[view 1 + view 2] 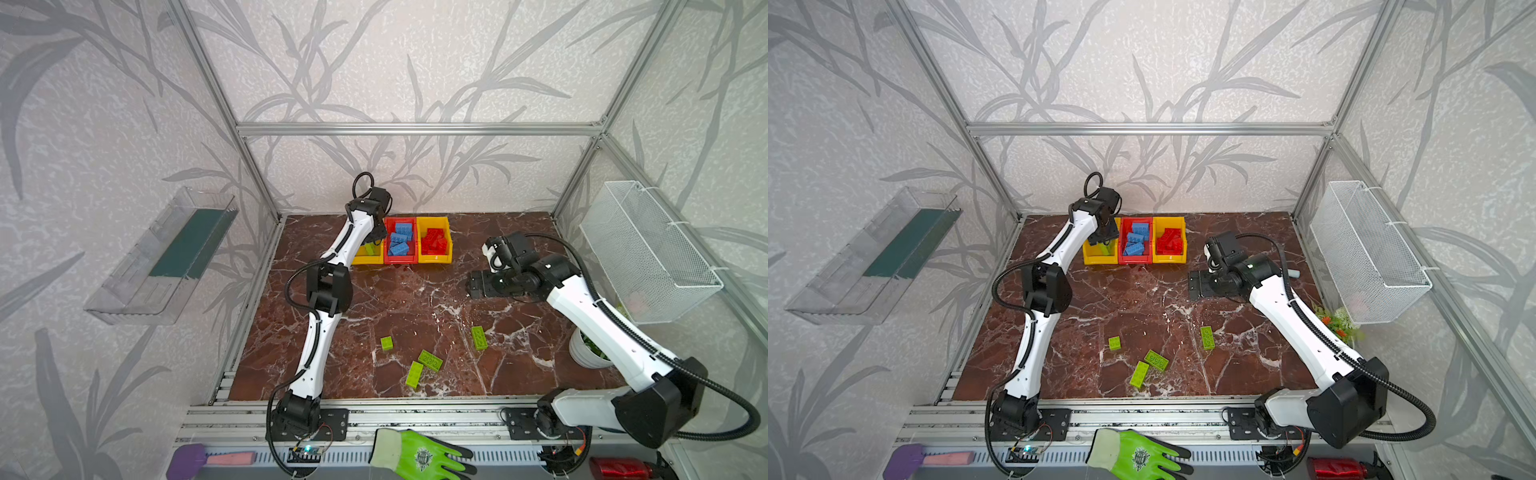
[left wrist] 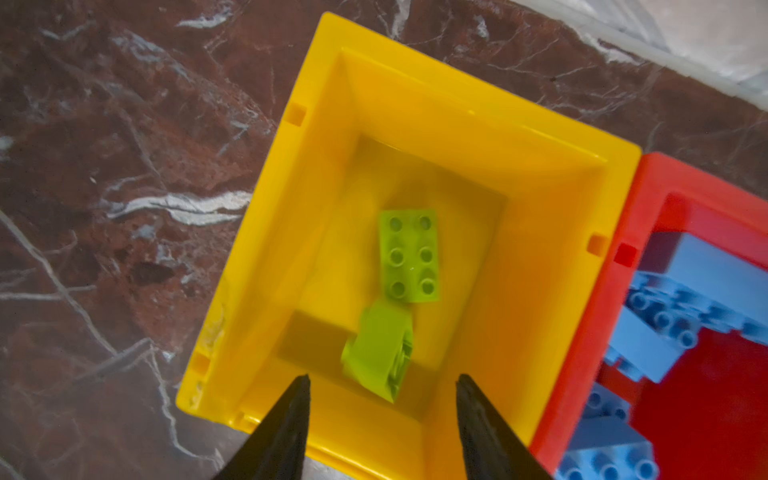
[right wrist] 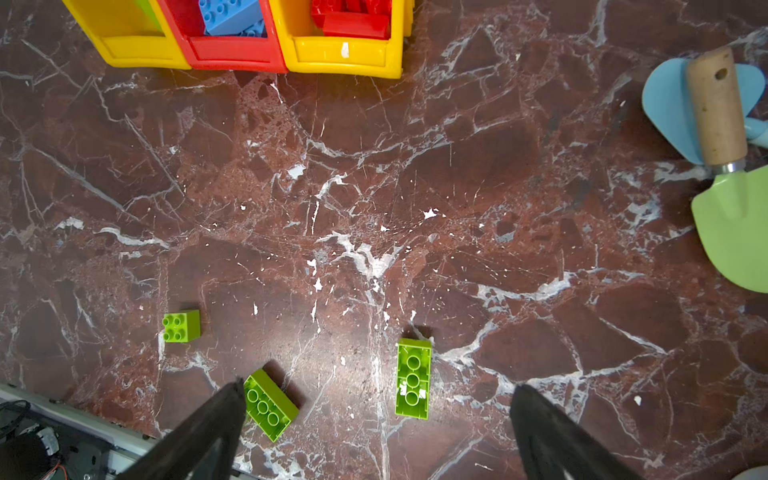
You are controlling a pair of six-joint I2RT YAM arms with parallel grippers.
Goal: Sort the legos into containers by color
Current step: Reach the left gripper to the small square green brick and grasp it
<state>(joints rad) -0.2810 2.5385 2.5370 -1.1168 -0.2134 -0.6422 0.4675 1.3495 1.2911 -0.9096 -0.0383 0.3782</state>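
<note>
Three containers stand joined in a row at the back of the table. The left yellow bin [image 1: 368, 260] [image 2: 282, 232] holds a lime green lego [image 2: 409, 255] lying studs up. A second green lego [image 2: 376, 353] shows blurred and tilted just below my left gripper [image 2: 383, 377] [image 1: 376, 239], which hangs open over this bin with nothing between its fingers. Blue legos [image 1: 401, 241] fill the red bin [image 1: 400, 260], and red legos [image 1: 434, 241] fill the right yellow bin [image 1: 435, 259]. Several green legos [image 1: 430, 360] [image 3: 412, 378] lie loose on the front of the table. My right gripper [image 1: 473, 286] [image 3: 379, 383] hovers open at mid-right.
A white mesh basket [image 1: 648, 249] hangs on the right wall and a clear tray [image 1: 166, 257] on the left wall. A white plant pot [image 1: 586, 351] stands beside the right arm. Garden hand tools [image 3: 715, 112] lie at the table's right. A green glove [image 1: 415, 455] rests on the front rail.
</note>
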